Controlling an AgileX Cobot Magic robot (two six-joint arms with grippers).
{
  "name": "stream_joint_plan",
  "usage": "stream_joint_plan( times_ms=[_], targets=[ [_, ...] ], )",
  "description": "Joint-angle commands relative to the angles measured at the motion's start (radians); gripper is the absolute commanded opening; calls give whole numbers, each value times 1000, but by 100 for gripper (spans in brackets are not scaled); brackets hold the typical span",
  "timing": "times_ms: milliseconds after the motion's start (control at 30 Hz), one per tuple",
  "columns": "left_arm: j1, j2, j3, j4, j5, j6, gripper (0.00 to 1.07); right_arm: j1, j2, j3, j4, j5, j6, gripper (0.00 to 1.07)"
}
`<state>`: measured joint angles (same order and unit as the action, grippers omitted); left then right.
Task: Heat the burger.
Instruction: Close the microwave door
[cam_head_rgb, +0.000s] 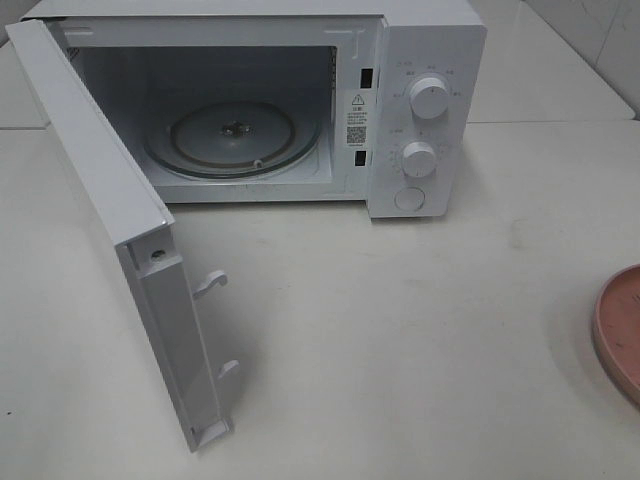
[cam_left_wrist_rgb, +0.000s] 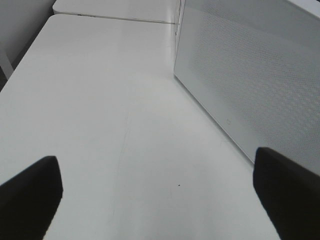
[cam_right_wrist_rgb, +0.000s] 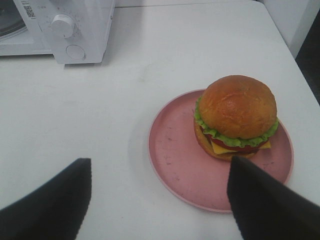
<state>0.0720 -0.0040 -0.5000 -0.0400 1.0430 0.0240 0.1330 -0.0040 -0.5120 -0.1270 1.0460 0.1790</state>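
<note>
The burger (cam_right_wrist_rgb: 236, 114), with its glossy brown bun, green lettuce frill and yellow cheese, stands on a round pink plate (cam_right_wrist_rgb: 175, 155) in the right wrist view. My right gripper (cam_right_wrist_rgb: 160, 200) hangs open a little short of the plate, nothing between its black fingers (cam_right_wrist_rgb: 260, 202). In the exterior high view only the plate's edge (cam_head_rgb: 620, 330) shows at the right border; the burger is out of that view. The white microwave (cam_head_rgb: 420, 60) stands at the back with its door (cam_head_rgb: 100, 210) swung wide open and its glass turntable (cam_head_rgb: 235, 135) bare. My left gripper (cam_left_wrist_rgb: 157, 195) is open over the bare table beside the door (cam_left_wrist_rgb: 250, 75).
The open door juts far forward over the left half of the white table (cam_head_rgb: 400, 330). Two round knobs (cam_head_rgb: 428, 97) and a button sit on the microwave's right panel. The table edge runs to the right of the plate in the right wrist view.
</note>
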Motion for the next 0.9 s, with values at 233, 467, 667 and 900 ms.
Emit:
stream_joint_plan(
  times_ms=[233, 467, 667, 900],
  targets=[
    [0, -20, 3, -2, -6, -4, 95, -4, -27, 2, -2, -4, -16, 74],
    [0, -20, 3, -12, -8, -4, 95, -4, -27, 2, -2, -4, -16, 74],
    [0, 18, -26, -25, -18, -7, 92, -4, -27, 2, -2, -4, -16, 74],
    [0, 146, -29, -24, -150, -7, 67, -4, -27, 2, -2, -4, -16, 74]
  ],
)
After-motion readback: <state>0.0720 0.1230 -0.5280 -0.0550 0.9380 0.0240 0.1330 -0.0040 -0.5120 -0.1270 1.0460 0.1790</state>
